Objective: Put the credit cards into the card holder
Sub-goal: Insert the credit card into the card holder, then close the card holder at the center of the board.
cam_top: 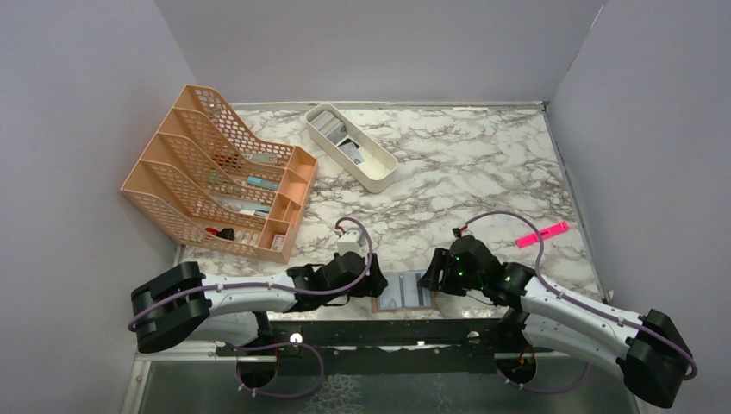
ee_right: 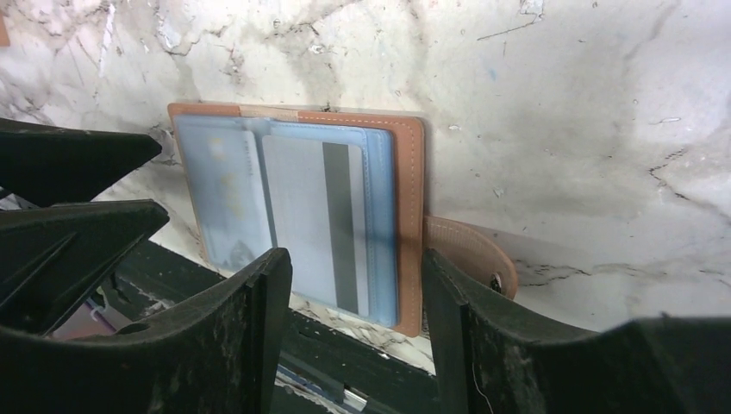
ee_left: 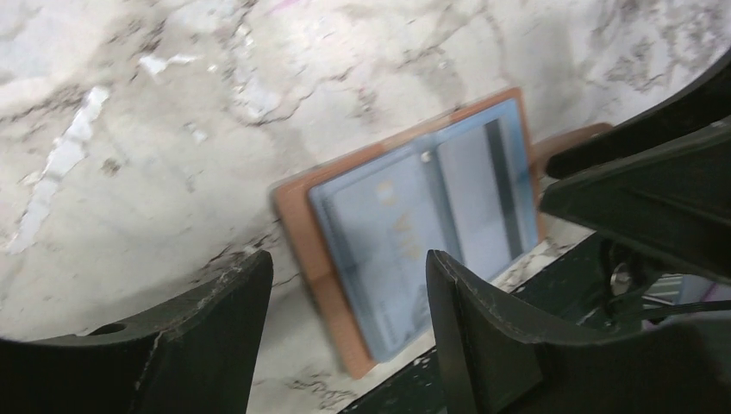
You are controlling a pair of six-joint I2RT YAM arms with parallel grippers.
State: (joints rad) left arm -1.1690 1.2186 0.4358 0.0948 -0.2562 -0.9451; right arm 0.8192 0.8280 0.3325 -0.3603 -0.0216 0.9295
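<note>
The tan card holder (cam_top: 405, 291) lies open and flat at the table's near edge, between my two grippers. Its clear sleeves hold a light blue card (ee_right: 226, 203) and a silvery card with a dark stripe (ee_right: 306, 216). The snap strap (ee_right: 470, 250) sticks out to one side. My left gripper (cam_top: 369, 280) hovers at the holder's left side, open, with nothing between its fingers (ee_left: 346, 259); below it I see the holder's tan edge (ee_left: 297, 216) and the blue card (ee_left: 388, 250). My right gripper (cam_top: 435, 276) stands open over the holder's right edge (ee_right: 355, 254), also empty.
An orange mesh file rack (cam_top: 220, 177) stands at the back left. A white oblong tray (cam_top: 379, 177) with grey and dark flat pieces sits at the back centre. A pink highlighter (cam_top: 543, 234) lies to the right. A black rail (cam_top: 388, 332) runs along the near edge.
</note>
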